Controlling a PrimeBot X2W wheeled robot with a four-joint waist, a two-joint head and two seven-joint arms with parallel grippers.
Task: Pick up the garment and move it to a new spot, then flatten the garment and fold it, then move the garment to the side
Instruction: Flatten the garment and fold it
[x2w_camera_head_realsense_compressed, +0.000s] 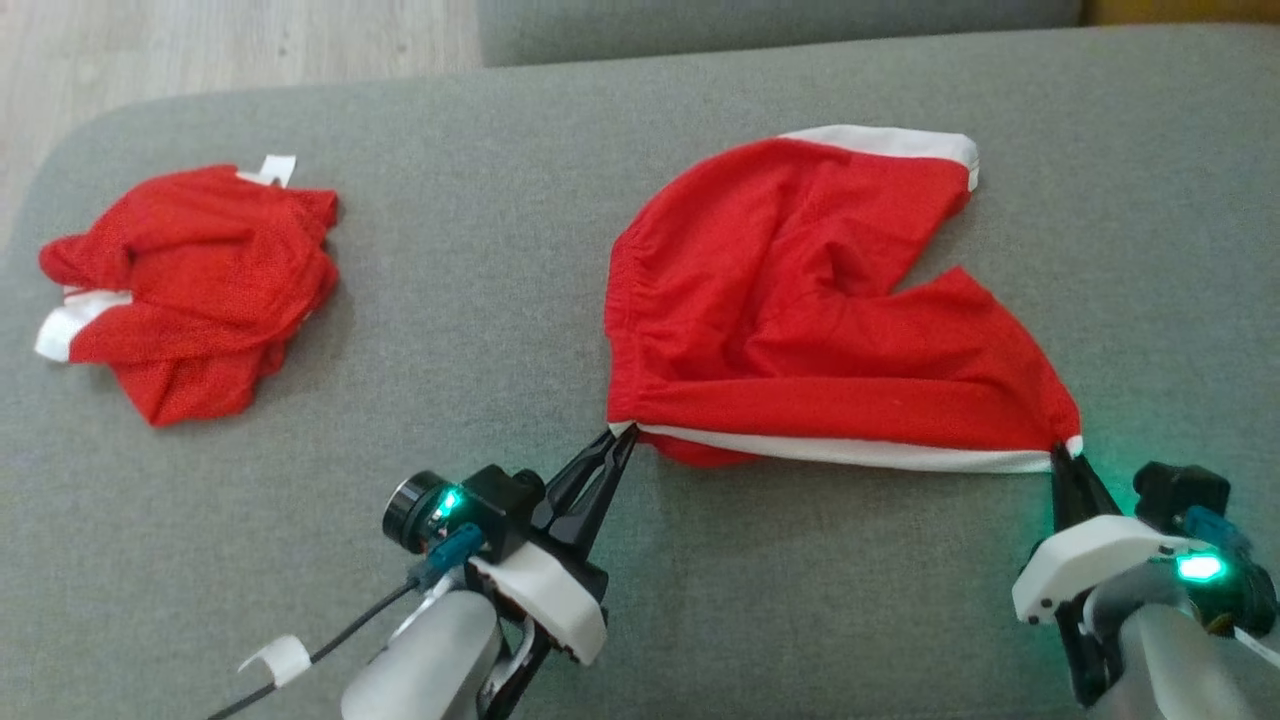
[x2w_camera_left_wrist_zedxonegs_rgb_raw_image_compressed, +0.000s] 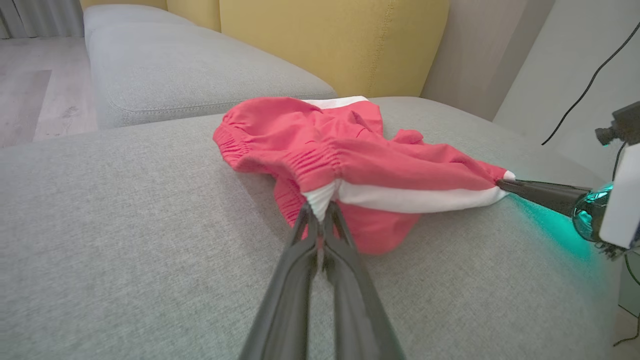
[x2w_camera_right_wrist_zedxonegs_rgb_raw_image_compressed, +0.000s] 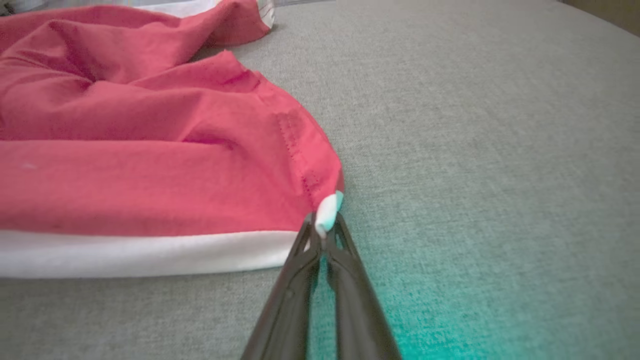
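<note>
The garment (x2w_camera_head_realsense_compressed: 800, 300) is a pair of red shorts with white trim, lying rumpled on the grey sofa seat (x2w_camera_head_realsense_compressed: 500, 300). Its near white-edged hem is stretched between my two grippers. My left gripper (x2w_camera_head_realsense_compressed: 622, 436) is shut on the hem's left corner, where white trim bunches between the tips (x2w_camera_left_wrist_zedxonegs_rgb_raw_image_compressed: 320, 210). My right gripper (x2w_camera_head_realsense_compressed: 1062, 452) is shut on the right corner; a small white fold of trim sticks out above its tips (x2w_camera_right_wrist_zedxonegs_rgb_raw_image_compressed: 325, 226). In the left wrist view the garment (x2w_camera_left_wrist_zedxonegs_rgb_raw_image_compressed: 350, 155) spreads rightward to the right gripper (x2w_camera_left_wrist_zedxonegs_rgb_raw_image_compressed: 502, 183). The right wrist view has the red cloth (x2w_camera_right_wrist_zedxonegs_rgb_raw_image_compressed: 150, 150) lying to the left.
A second red and white garment (x2w_camera_head_realsense_compressed: 190, 285) lies crumpled at the seat's left end. Beyond the seat are another grey cushion (x2w_camera_left_wrist_zedxonegs_rgb_raw_image_compressed: 190, 65), a yellow backrest (x2w_camera_left_wrist_zedxonegs_rgb_raw_image_compressed: 340, 40) and wooden floor (x2w_camera_head_realsense_compressed: 200, 50). A cable (x2w_camera_head_realsense_compressed: 330, 650) trails from my left wrist.
</note>
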